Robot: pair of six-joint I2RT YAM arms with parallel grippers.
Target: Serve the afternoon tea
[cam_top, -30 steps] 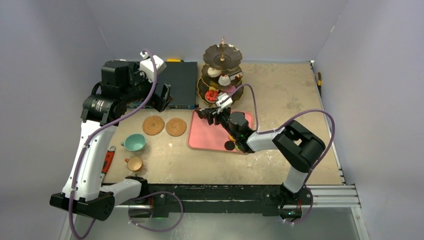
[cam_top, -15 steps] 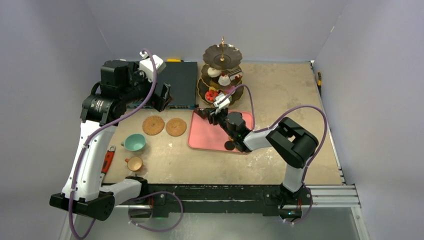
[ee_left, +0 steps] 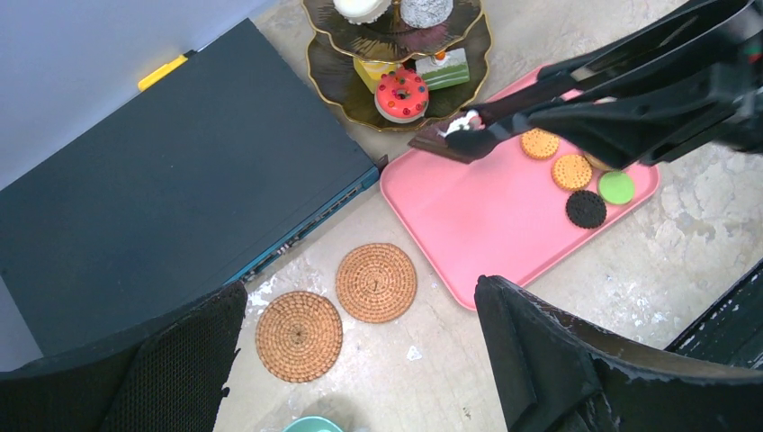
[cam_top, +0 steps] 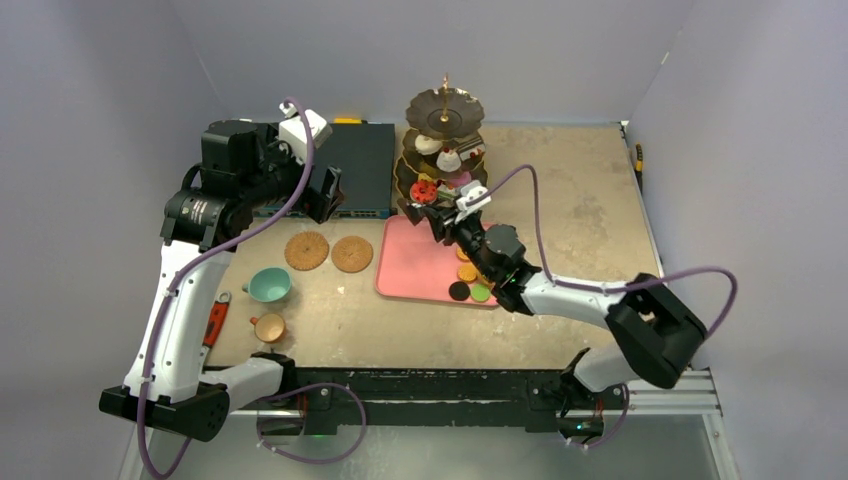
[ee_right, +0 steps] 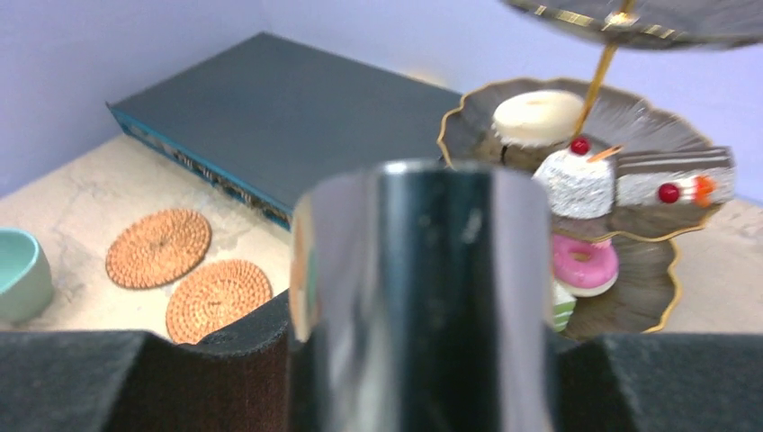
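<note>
Swung out rightward, the right arm's elbow now sits farther over, and the right gripper [cam_top: 452,228] has carried the tongs [ee_left: 576,99] closer to the stand [cam_top: 444,110]. It grips the tongs' handles; their nearly closed tips pinch a dark cream-topped slice [ee_left: 454,135] over the tray's [cam_top: 415,265] far edge. A red doughnut [ee_left: 401,94] on the bottom tier lies just beyond. Macarons [ee_left: 587,208] lie at the tray's corner. The left gripper [cam_top: 322,196] hangs wide open and empty by the box [cam_top: 355,165], coasters [cam_top: 307,250] and cups [cam_top: 269,285] well apart.
</note>
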